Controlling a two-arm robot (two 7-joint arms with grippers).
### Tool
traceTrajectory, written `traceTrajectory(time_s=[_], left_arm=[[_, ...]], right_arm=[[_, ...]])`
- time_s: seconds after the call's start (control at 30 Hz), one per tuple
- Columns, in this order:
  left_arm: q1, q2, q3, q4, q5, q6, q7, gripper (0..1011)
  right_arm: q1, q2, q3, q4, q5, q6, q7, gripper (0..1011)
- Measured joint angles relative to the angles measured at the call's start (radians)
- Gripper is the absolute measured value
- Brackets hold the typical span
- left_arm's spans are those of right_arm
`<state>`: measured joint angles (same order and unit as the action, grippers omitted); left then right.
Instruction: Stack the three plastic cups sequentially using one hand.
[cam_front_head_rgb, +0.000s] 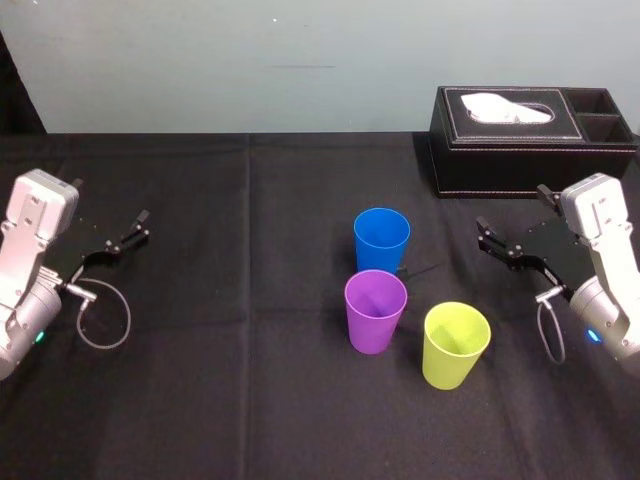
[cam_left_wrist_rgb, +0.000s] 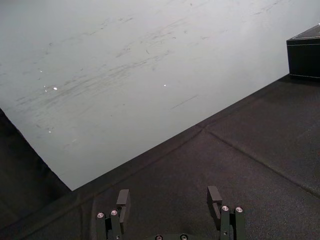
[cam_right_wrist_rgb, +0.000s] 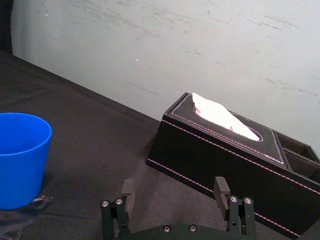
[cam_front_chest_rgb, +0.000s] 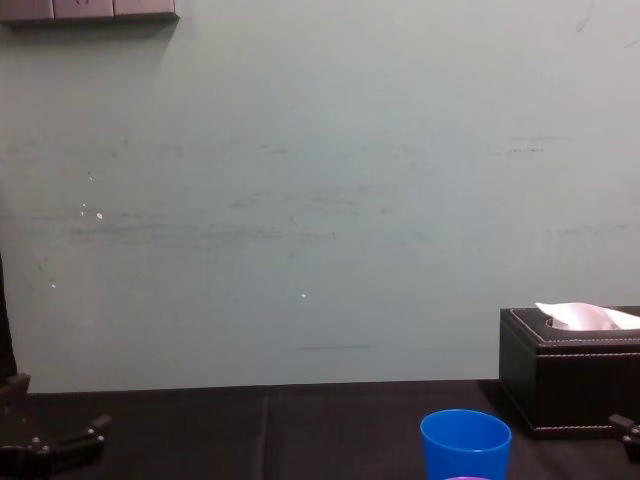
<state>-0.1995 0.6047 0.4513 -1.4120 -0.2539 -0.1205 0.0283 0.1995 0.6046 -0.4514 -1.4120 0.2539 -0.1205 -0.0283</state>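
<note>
Three cups on the worktop (cam_front_head_rgb: 250, 400), blue cup (cam_front_head_rgb: 381, 240) at twelve o'clock, purple cup (cam_front_head_rgb: 375, 312) at seven, yellow-green cup (cam_front_head_rgb: 456, 345) at four, look light and slick, so I'd pinch a rim; left jaws at nine, right jaws at three, both spread

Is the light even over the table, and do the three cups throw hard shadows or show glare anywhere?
Head view: soft, even light; the blue cup, purple cup and yellow-green cup show no glare, and the black tablecloth nearly hides their shadows. Right wrist view: a faint sheen on the cloth by the blue cup's base. Chest view: the wall is evenly lit.
</note>
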Motion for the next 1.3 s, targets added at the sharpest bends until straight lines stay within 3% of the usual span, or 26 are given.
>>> traceTrajectory(time_s=[0.4,0.6,0.9,1.1,1.3], left_arm=[[0.000,0.000,0.000,0.000,0.000,0.000,0.000,1011],[0.000,0.000,0.000,0.000,0.000,0.000,0.000,1011],[0.000,0.000,0.000,0.000,0.000,0.000,0.000,1011],[0.000,0.000,0.000,0.000,0.000,0.000,0.000,1012],[0.000,0.000,0.000,0.000,0.000,0.000,0.000,1011]], right_arm=[[-0.001,-0.018,0.039,-0.030,0.004,0.006,0.024,1003],[-0.043,0.001,0.075,-0.075,0.033,0.022,0.052,1003],[-0.173,0.093,0.147,-0.170,0.124,0.018,0.161,1003],[-0.274,0.193,0.201,-0.206,0.185,-0.057,0.309,1003],[-0.338,0.242,0.240,-0.212,0.209,-0.111,0.381,1003]])
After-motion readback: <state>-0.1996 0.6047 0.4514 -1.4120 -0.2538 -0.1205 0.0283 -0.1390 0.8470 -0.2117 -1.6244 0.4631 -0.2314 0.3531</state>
